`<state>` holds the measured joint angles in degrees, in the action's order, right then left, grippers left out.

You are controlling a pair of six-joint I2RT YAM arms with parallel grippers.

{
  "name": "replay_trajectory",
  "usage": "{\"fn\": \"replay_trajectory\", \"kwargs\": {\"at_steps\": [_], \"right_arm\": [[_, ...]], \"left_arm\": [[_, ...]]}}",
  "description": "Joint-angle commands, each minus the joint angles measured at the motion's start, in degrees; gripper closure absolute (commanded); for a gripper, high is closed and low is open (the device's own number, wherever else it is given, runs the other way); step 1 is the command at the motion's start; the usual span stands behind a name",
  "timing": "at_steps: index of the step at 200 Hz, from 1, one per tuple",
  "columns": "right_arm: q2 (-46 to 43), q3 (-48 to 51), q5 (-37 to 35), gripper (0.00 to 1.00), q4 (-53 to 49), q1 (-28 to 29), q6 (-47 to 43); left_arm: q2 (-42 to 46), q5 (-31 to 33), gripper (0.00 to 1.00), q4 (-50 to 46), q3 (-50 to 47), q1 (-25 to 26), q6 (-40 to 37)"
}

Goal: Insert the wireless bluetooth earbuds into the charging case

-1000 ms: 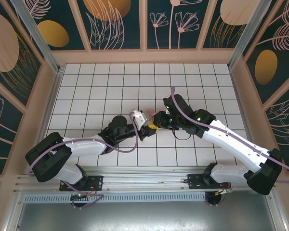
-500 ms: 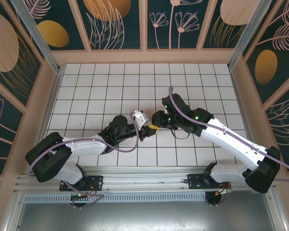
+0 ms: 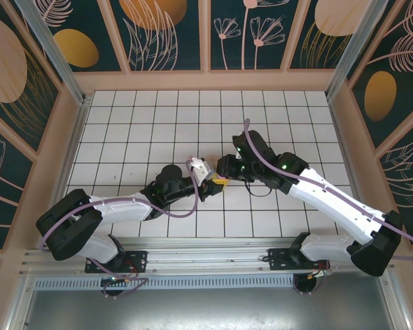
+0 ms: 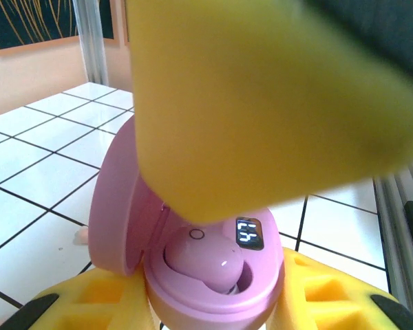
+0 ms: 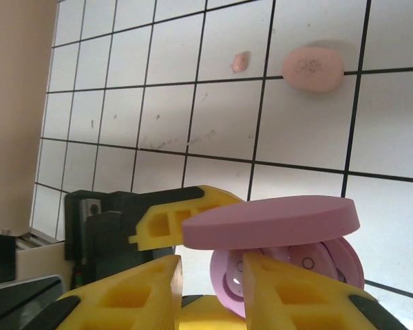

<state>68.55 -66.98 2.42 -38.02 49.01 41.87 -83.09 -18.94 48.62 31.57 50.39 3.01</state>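
Left gripper (image 3: 208,181) is clamped shut on the open case (image 4: 213,289), one yellow finger on each side of the lilac-pink base, seen low in the left wrist view. The lid (image 4: 120,206) is hinged up and stands at the left of the base, just above the left finger. One earbud (image 4: 205,265) of the same lilac-pink sits in a socket in the base, right between the fingers. A small lit display (image 4: 249,234) is just behind it on the inside of the case. A big blurred yellow finger (image 4: 261,103) of the other arm hangs right over the case. Right gripper (image 3: 224,173) meets the left one tip to tip near mid table. In the right wrist view its jaws stand a little apart, and nothing is visibly clamped between them. The open case sits just past the tips, with the lid edge-on above them. Well ahead of the right gripper on the white tiles, a loose earbud (image 5: 239,62), pale pink, lies near a closed pink case (image 5: 313,69) and not touching it.
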Motion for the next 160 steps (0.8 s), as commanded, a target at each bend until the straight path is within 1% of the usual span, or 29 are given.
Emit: {"fn": "replay_trajectory", "kwargs": {"at_steps": [1,44,82,134,160], "right_arm": [[-2.9,-2.1,-1.6,0.74,-2.0,0.2,-1.2],[-6.3,-1.1,-0.4,0.76,1.3,0.2,-1.2],[-8.1,-0.8,-1.6,0.79,2.9,-1.0,-1.6],[-7.4,-0.8,0.4,0.78,6.7,-3.6,-2.8],[-5.9,-0.5,2.8,0.78,7.8,-5.2,-3.8]], "left_arm": [[2.3,0.7,0.82,2.0,0.2,0.4,-1.1],[4.5,2.8,0.81,2.5,-1.5,0.3,-1.1],[6.5,2.6,0.81,2.4,-2.6,0.2,-0.4],[8.0,1.8,0.81,1.3,-3.2,0.2,-0.1],[8.1,1.4,0.81,-1.6,-2.2,0.2,-0.9]]}}
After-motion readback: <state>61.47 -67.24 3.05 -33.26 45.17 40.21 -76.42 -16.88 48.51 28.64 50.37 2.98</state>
